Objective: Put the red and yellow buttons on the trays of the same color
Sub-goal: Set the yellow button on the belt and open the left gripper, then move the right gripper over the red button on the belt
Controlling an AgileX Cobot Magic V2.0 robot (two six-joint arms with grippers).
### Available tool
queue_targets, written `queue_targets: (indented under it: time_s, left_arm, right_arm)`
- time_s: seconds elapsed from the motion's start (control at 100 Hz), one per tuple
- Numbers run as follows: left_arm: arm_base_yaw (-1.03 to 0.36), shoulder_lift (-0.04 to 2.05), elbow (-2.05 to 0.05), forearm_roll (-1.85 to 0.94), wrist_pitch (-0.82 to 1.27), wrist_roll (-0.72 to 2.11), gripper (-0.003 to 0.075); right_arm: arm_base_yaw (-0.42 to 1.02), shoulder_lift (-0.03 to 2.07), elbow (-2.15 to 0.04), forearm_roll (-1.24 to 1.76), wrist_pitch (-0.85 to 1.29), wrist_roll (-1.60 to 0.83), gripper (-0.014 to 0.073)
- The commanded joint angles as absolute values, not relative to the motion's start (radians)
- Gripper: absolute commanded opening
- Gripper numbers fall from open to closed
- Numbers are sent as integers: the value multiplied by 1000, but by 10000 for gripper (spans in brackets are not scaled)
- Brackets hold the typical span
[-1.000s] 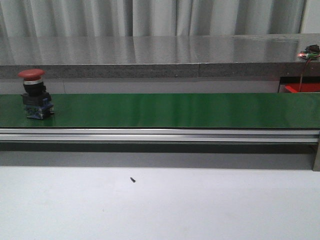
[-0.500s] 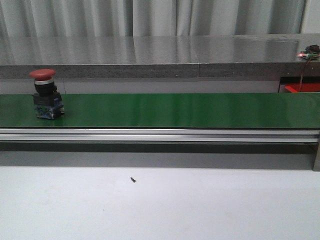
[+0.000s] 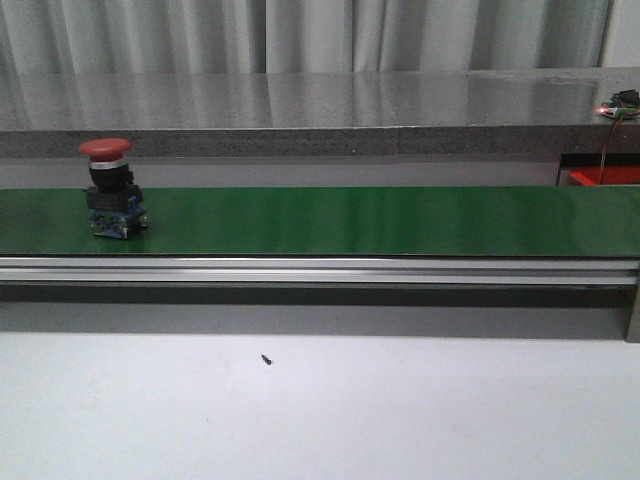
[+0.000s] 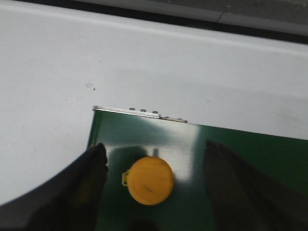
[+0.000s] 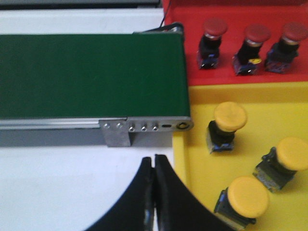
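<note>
A red button (image 3: 112, 190) stands upright on the green belt (image 3: 380, 220) at the left of the front view. No gripper shows in that view. In the left wrist view a yellow button (image 4: 149, 180) sits on the belt (image 4: 250, 159) near its end, between the fingers of my open left gripper (image 4: 155, 147), untouched. My right gripper (image 5: 154, 161) is shut and empty above the white table, by the belt's other end. Beside it lie the red tray (image 5: 231, 77) with three red buttons (image 5: 211, 41) and the yellow tray (image 5: 260, 101) with three yellow buttons (image 5: 226, 125).
A grey stone counter (image 3: 320, 100) runs behind the belt. The belt's aluminium rail (image 3: 320, 270) runs along its front. A small dark screw (image 3: 266, 359) lies on the white table. A corner of the red tray (image 3: 605, 177) shows at the far right.
The red button has travelled to the right along the belt, still upright. Nothing else in the front view has moved.
</note>
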State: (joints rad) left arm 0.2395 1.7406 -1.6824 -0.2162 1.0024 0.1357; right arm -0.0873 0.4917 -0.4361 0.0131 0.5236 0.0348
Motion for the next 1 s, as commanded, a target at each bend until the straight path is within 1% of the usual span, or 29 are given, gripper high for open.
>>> queue_targets:
  time_s: [0.0, 0.04, 0.08, 0.09, 0.14, 0.21, 0.6, 0.77, 0.99]
  left_arm:
    - [223, 1650, -1683, -271, 973, 147, 279]
    - [209, 1632, -1664, -268, 967, 149, 227]
    - [195, 1616, -1643, -266, 965, 150, 153]
    - [192, 1613, -1639, -266, 965, 150, 153]
    - [173, 1595, -1613, -264, 959, 158, 70]
    - [143, 1569, -1568, -264, 939, 168, -22]
    - [-29, 1412, -1334, -264, 826, 169, -19]
    - [-48, 1322, -1245, -274, 812, 169, -20]
    - [-48, 1123, -1061, -284, 739, 169, -20]
  right_arm:
    - [-122, 451, -460, 13, 462, 36, -67]
    - [-127, 444, -460, 13, 462, 36, -67]
    - [-127, 444, -460, 13, 462, 36, -67]
    - [-127, 444, -460, 13, 462, 36, -67]
    - [-127, 444, -460, 13, 462, 36, -67]
    - [-127, 444, -460, 13, 462, 36, -67]
    - [-127, 444, -460, 13, 462, 36, -67]
    - [-127, 444, -460, 13, 455, 36, -67]
    - [-127, 444, -460, 14, 417, 36, -67]
